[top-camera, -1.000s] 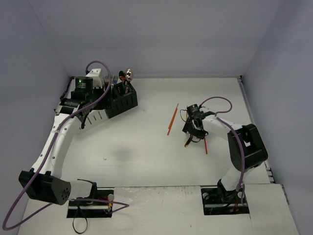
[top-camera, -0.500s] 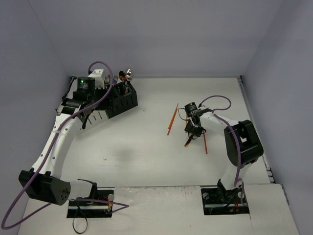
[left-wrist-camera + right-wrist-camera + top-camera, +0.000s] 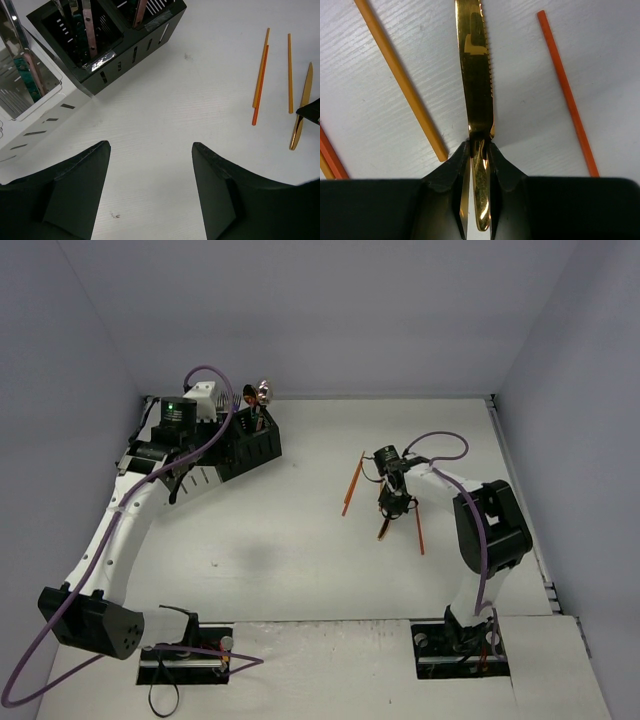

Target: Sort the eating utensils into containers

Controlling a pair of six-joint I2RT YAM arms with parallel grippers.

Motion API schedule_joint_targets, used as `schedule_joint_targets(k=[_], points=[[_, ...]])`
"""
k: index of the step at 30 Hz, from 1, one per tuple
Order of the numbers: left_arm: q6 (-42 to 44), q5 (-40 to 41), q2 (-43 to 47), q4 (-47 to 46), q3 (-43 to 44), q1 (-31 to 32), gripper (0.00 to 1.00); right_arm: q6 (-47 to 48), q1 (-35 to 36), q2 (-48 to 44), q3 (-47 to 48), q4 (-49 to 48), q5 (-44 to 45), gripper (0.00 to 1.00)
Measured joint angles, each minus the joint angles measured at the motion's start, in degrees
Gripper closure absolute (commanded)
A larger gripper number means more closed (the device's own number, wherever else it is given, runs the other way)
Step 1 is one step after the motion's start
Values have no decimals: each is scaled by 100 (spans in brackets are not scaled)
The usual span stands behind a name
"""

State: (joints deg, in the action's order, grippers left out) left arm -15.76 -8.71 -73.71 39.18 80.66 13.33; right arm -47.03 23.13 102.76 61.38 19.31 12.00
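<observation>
**Q:** What did the right gripper (image 3: 480, 152) hold?

**A:** Its fingers were pinching the gold knife (image 3: 475, 75) at the handle. The serrated blade lay on the table (image 3: 517, 60), pointing straight ahead of the gripper (a yellow-orange stick (image 3: 402, 82) lay left of the blade and a red-orange stick (image 3: 567, 95) right).

**Q:** And the left gripper (image 3: 150, 147)?

**A:** Its fingers were spread, with nothing between them. The black caddy (image 3: 125, 55), with utensil handles (image 3: 87, 30) standing in it, was ahead to its left, and the white caddy (image 3: 40, 100) was just beside that.
</observation>
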Motion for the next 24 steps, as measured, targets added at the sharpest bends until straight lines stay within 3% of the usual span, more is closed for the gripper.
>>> schedule_joint_targets(k=[11, 16, 24], points=[[-295, -551, -18, -121, 4, 549, 37, 563, 102, -237, -43, 73, 239, 100], [-701, -1006, -100, -587, 4, 806, 37, 1126, 433, -1195, -132, -99, 430, 100], [-1502, -1523, -414, -1877, -70, 1368, 37, 2267, 1397, -3040, -593, -1238, 69, 100]])
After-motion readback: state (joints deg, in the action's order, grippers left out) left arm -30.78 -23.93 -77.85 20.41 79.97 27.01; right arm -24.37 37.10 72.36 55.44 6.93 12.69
